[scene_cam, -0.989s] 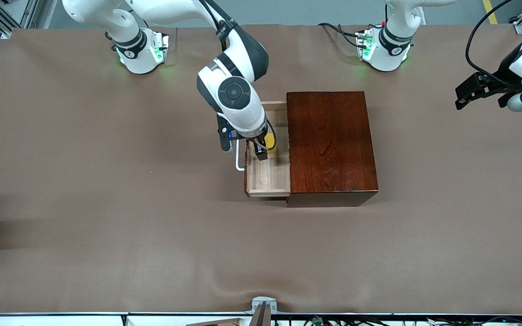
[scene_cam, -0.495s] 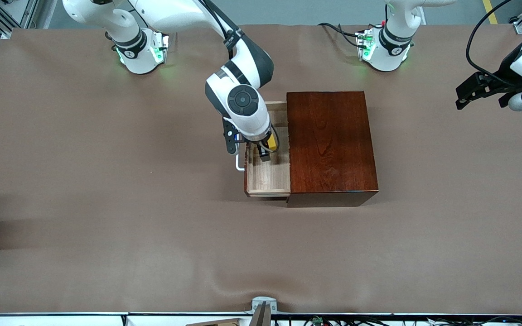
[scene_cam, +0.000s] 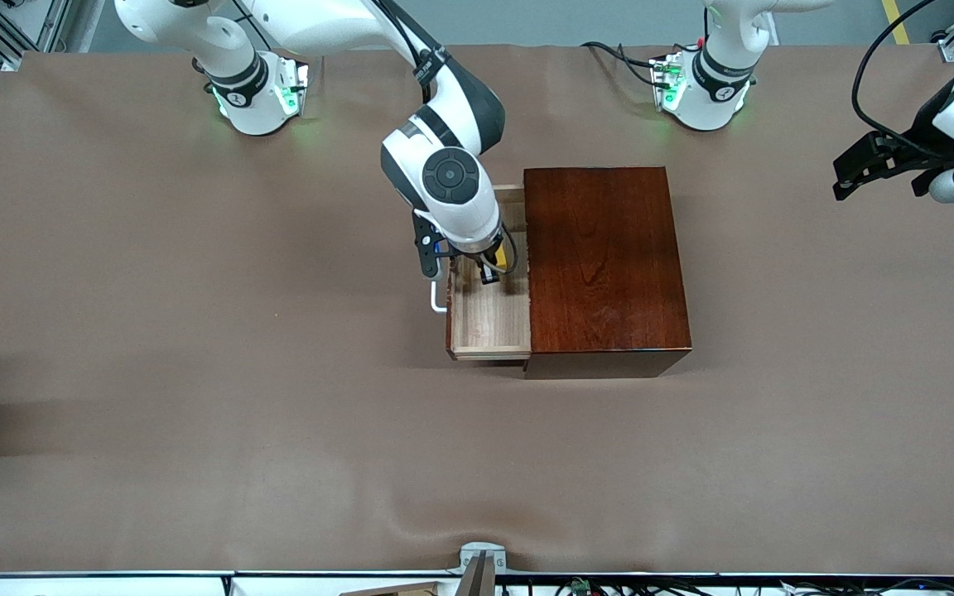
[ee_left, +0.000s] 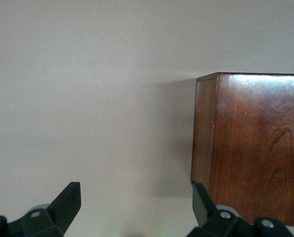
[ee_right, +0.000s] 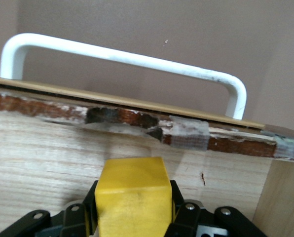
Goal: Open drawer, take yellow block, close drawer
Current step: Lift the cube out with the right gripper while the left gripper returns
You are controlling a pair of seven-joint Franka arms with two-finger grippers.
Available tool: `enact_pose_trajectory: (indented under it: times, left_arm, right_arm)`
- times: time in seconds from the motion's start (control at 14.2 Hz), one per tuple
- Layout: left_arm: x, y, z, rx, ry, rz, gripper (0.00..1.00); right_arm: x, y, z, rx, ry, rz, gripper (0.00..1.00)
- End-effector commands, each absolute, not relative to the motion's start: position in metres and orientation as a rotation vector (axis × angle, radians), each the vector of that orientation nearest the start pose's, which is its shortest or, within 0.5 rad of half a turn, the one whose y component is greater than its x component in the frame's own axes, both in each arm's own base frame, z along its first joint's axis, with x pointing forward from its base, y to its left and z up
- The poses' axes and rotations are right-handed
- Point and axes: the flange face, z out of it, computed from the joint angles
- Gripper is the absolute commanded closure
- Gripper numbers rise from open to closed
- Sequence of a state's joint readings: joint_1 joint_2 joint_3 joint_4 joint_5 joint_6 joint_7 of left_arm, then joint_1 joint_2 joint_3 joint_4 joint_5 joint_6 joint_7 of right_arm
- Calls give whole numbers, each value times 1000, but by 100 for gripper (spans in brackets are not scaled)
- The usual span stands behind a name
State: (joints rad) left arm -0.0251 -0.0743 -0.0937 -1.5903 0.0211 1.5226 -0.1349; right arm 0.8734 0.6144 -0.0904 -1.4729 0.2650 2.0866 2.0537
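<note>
1. While the drawer point(scene_cam: 489, 319) stands pulled out of the dark wooden box point(scene_cam: 605, 261), toward the right arm's end of the bench point(scene_cam: 154, 331), the right hand point(scene_cam: 491, 271) is down inside it, pinched onto the yellow block point(ee_right: 133, 197).
2. From the right wrist view the block sits squarely between the two fingers point(ee_right: 184, 217), low in the pale tray, close to the drawer's front wall and its white handle point(ee_right: 125, 58).
3. To my eye the step in hand is the lift. It wants a straight rise, grip kept firm, until the block clears the tray's rim. Any drift sideways risks knocking it on the front wall or the box edge just beside it.
4. Closing the drawer is not yet done; the handle is free to be reached.
5. Over at its own end of the bench, the left hand point(scene_cam: 858, 170) waits in the air, fingers spread wide and empty, well apart from the box.
6. Nothing else lies on the brown bench near the box.
</note>
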Motion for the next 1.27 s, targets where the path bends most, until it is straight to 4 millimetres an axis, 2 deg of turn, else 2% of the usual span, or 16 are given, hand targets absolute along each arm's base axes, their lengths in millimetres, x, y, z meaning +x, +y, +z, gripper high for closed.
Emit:
enact_pose_trajectory:
  times: [0.0, 0.21, 0.42, 0.57, 0.64, 0.71, 0.78, 0.99, 1.13, 1.2]
  left_arm:
    - [524, -63, 657, -3106, 6, -28, 0]
    - [523, -66, 660, -3107, 16, -35, 0]
    - [521, -78, 659, -3112, 42, -25, 0]
    - [519, -107, 655, -3114, 112, -13, 0]
    - [515, -125, 655, -3111, 148, -14, 0]
    - [512, -142, 654, -3111, 165, -14, 0]
    - [512, -161, 651, -3115, 173, -4, 0]
    - [512, -227, 639, -3157, 86, 35, 0]
    - [508, -280, 615, -3163, -35, 107, 0]
    - [508, -301, 608, -3170, -111, 129, 0]
  right_arm:
    - [495, 516, 341, -2356, 1980, 270, 100]
    - [514, 501, 375, -2363, 2018, 305, 100]
    - [537, 478, 395, -2326, 2061, 331, 100]
    - [551, 463, 413, -2312, 2086, 351, 100]
    - [555, 455, 415, -2337, 2081, 360, 100]
    - [555, 451, 415, -2405, 2019, 361, 100]
    - [556, 444, 425, -2458, 1943, 354, 100]
    - [583, 387, 429, -2593, 1800, 384, 100]
    - [603, 347, 437, -2641, 1688, 366, 100]
    - [612, 325, 434, -2684, 1639, 371, 100]
